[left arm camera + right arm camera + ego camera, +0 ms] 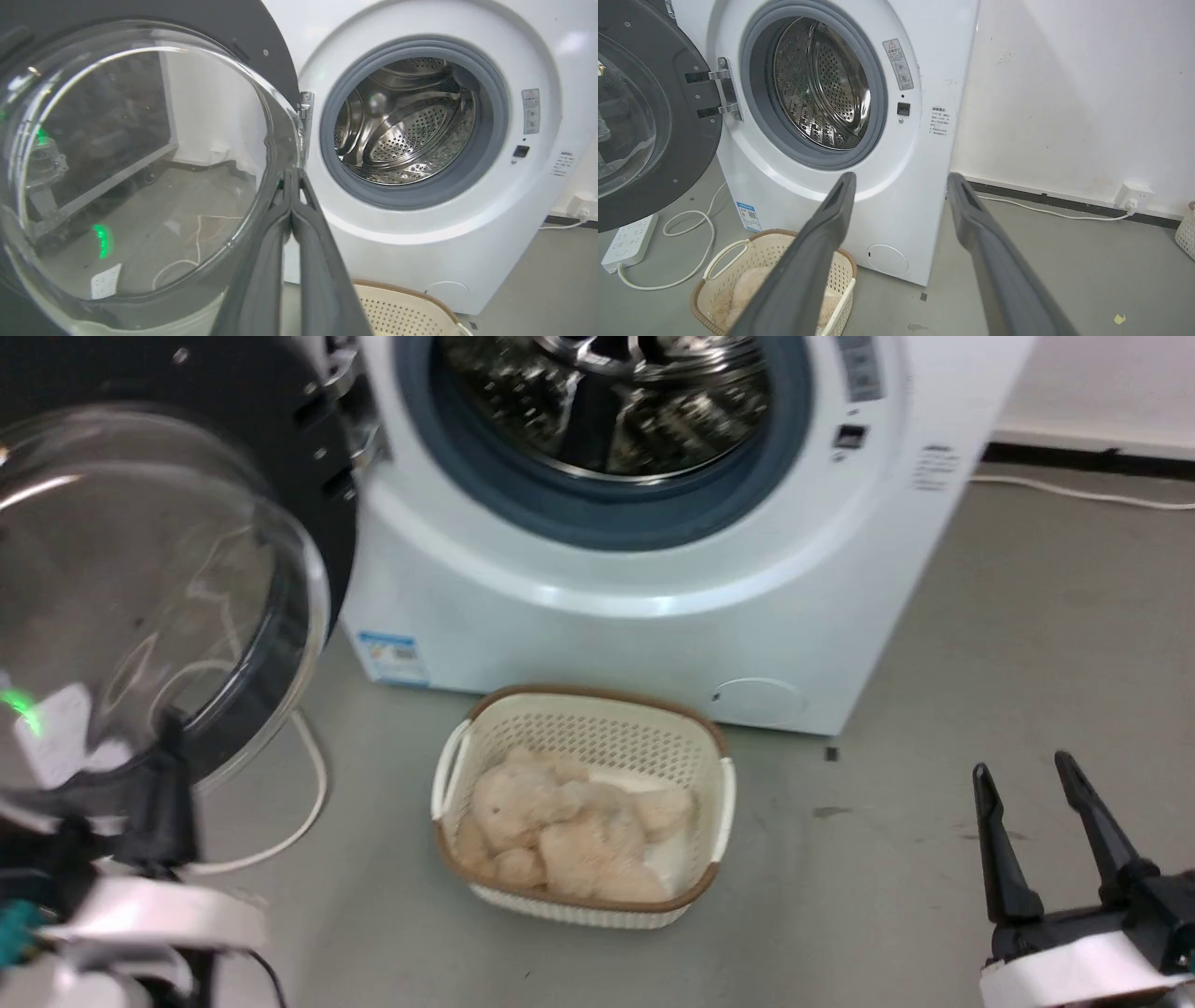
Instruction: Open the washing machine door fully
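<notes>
The one washing machine door (pixel 140 597) is standing swung wide to the left of the opening. It is hanging on a single metal hinge (pixel 726 88) with two arms, and its clear bowl is bulging toward the head camera. It is belonging to the one washing machine (pixel 635 616), whose grey rubber ring (pixel 486 154) is framing the perforated steel drum (pixel 817 84).

Three labels are showing on the white front: a warning sticker (pixel 899 63) with a red triangle, a block of small print (pixel 940 121) and a blue label sticker (pixel 387 656). All of the writing is too small to read. One round service flap (pixel 887 259) is sitting low on the right.

The left gripper (pixel 292 173) is keeping both fingers pressed together with nothing between them. Its tips are lying at the edge of the glass bowl near the hinge, possibly touching it, though that is hard to judge. The right gripper (pixel 1022 765) is holding its two fingers spread wide and empty, well apart from the machine.

One cream basket (pixel 597 728) of beige fluffy stuff is sitting on the floor just in front of the machine. One white power strip (pixel 628 242) is lying under the door.
</notes>
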Controlling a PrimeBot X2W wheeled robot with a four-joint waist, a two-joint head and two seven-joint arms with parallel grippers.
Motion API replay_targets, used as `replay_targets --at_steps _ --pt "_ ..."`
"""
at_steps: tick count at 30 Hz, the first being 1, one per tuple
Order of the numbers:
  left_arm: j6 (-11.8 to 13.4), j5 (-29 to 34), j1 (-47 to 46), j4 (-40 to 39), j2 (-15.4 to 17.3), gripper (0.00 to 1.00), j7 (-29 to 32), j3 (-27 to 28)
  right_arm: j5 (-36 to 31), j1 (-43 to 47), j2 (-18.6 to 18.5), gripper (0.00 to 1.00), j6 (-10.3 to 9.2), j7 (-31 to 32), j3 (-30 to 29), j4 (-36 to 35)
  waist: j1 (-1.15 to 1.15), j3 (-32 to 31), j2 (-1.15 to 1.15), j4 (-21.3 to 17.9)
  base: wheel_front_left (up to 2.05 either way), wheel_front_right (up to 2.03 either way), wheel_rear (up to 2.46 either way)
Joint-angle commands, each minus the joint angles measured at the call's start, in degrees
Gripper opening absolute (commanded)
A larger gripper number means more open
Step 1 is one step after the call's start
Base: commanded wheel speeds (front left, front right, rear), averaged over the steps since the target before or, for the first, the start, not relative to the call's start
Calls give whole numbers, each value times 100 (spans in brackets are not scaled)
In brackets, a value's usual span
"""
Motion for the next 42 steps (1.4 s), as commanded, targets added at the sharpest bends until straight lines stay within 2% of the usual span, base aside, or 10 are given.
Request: replay_targets --at_steps 1,10,11,12,20,30,40,41,42 --pt "22 42 121 -53 -52 0 16 -53 47 75 17 100 -5 -41 7 13 1 -161 0 -188 0 0 0" --pt "177 290 1050 -380 -481 0 120 -658 255 426 17 100 -5 -84 192 200 1 -383 0 -642 0 0 0" --pt "217 357 1109 -388 -511 29 101 -706 266 455 18 100 -5 -90 202 210 1 -392 0 -668 0 0 0" --pt "254 421 1161 -383 -544 100 87 -760 278 477 18 100 -5 -97 208 219 1 -396 0 -689 0 0 0" --pt "539 642 1336 -382 -810 100 9 -929 306 556 18 100 -5 -133 180 258 1 -439 0 -727 0 0 0" --pt "637 803 1282 -382 -898 100 -12 -1122 280 544 18 100 -5 -144 222 333 1 -418 0 -647 0 0 0" --pt "709 864 1254 -519 -847 100 16 -1164 215 529 18 100 -5 -154 275 361 1 -365 0 -623 0 0 0" --pt "704 849 1290 -493 -857 0 17 -1151 235 492 3 0 0 -114 269 354 1 -366 0 -624 0 0 0" --pt "703 848 1289 -490 -859 0 19 -1151 235 491 3 0 0 -112 268 354 1 -366 0 -624 0 0 0"
